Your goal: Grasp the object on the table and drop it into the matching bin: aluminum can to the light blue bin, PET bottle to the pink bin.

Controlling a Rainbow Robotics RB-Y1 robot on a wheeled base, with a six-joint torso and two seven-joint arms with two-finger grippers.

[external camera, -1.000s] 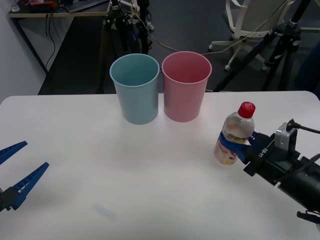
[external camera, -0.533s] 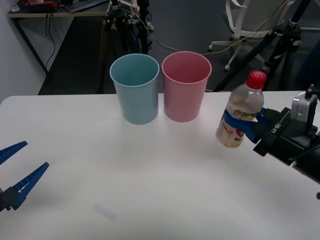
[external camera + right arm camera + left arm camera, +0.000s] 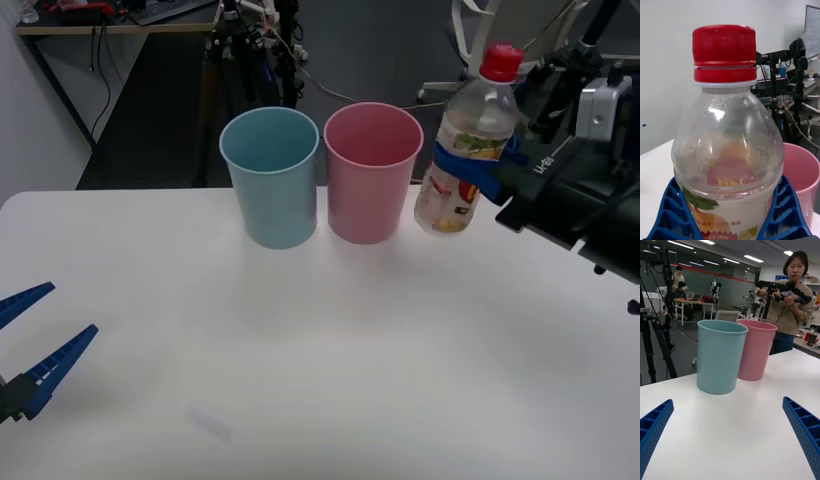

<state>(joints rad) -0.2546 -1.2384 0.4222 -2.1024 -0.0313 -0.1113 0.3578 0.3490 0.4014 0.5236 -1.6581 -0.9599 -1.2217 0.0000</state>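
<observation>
My right gripper (image 3: 482,162) is shut on the PET bottle (image 3: 465,150), a clear bottle with a red cap and an orange-yellow label. It holds the bottle in the air, tilted slightly, just right of the pink bin (image 3: 371,185) and about level with its rim. In the right wrist view the bottle (image 3: 728,142) sits between the blue fingers (image 3: 784,213), with the pink bin (image 3: 799,176) behind it. The light blue bin (image 3: 271,188) stands touching the pink one on its left. My left gripper (image 3: 30,345) rests open well above the table (image 3: 300,350) at the front left.
Both bins stand near the table's far edge. The left wrist view has the light blue bin (image 3: 720,356) and pink bin (image 3: 754,350) side by side. Tripods, cables and an office chair fill the floor beyond the table.
The right gripper has lifted the bottle off the table and carried it up and towards the pink bin. The left arm has not moved.
</observation>
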